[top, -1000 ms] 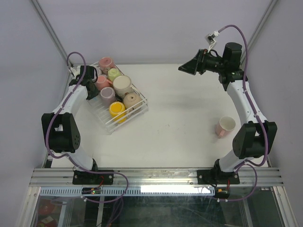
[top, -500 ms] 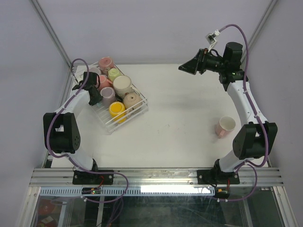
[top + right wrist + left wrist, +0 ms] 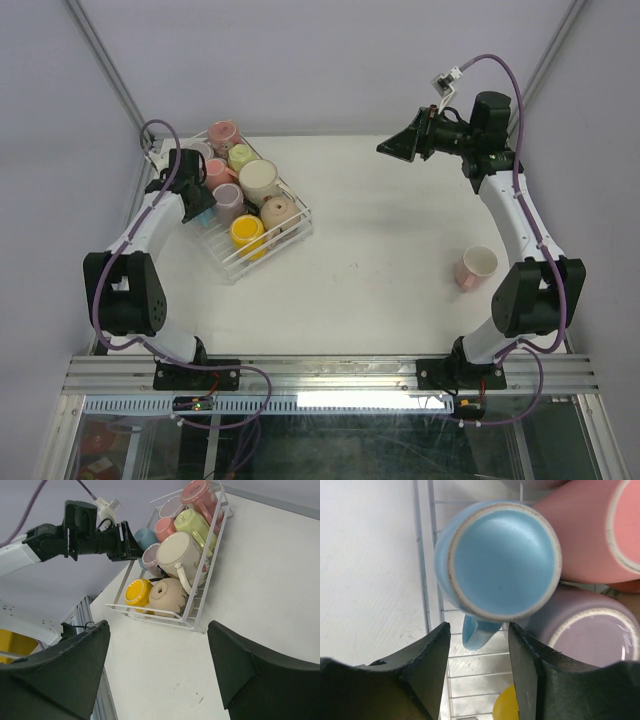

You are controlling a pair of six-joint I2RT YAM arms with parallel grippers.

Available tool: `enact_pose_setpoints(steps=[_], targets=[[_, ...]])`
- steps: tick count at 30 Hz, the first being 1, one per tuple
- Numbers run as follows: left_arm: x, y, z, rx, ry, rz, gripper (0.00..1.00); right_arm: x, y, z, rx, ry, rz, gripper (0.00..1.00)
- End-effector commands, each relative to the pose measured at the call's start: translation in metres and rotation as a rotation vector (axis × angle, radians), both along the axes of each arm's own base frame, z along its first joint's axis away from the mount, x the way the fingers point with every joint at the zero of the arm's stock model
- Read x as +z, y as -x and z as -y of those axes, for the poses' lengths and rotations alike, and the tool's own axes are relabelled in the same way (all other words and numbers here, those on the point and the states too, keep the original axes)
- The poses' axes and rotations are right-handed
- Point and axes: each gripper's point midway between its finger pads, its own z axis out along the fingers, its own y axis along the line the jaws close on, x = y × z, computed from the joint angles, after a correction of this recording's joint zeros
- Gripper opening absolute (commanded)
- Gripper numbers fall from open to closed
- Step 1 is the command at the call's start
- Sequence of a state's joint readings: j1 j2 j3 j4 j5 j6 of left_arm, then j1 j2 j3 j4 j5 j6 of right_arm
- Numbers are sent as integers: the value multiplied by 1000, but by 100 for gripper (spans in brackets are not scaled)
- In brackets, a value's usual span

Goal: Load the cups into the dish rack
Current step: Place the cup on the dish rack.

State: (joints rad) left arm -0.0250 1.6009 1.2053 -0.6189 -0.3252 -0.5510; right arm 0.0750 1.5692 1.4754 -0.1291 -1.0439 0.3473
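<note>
- Your left gripper (image 3: 479, 626) stands open, holding nothing; the light blue cup (image 3: 502, 560) sits base-up in the dish rack (image 3: 422, 570)
- Your right gripper (image 3: 157, 627) gapes wide, empty; a pink cup (image 3: 477, 266) lies outside the rack

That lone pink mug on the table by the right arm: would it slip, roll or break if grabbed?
The pink mug looks like rigid glazed ceramic, so it probably won't flex but might slip in a grip and chip if dropped. Its round body could roll if lying sideways; this view doesn't settle whether it is.
</note>
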Motion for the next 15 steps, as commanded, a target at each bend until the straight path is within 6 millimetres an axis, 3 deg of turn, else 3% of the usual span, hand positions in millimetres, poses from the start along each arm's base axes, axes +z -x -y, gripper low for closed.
enact_pose_setpoints(steps=[1, 5, 10, 13, 15], targets=[[65, -7, -6, 32, -19, 168, 49, 31, 21, 1, 67, 26, 160, 82], [81, 0, -6, 27, -19, 201, 51, 29, 33, 4, 108, 99, 258, 83], [118, 13, -7, 10, -30, 295, 54, 18, 51, 16, 142, 281, 500, 89], [146, 18, -2, -38, -28, 395, 63, 6, 63, 29, 139, 426, 625, 99], [160, 21, 2, -70, -20, 464, 74, -3, 69, 39, 121, 511, 660, 100]])
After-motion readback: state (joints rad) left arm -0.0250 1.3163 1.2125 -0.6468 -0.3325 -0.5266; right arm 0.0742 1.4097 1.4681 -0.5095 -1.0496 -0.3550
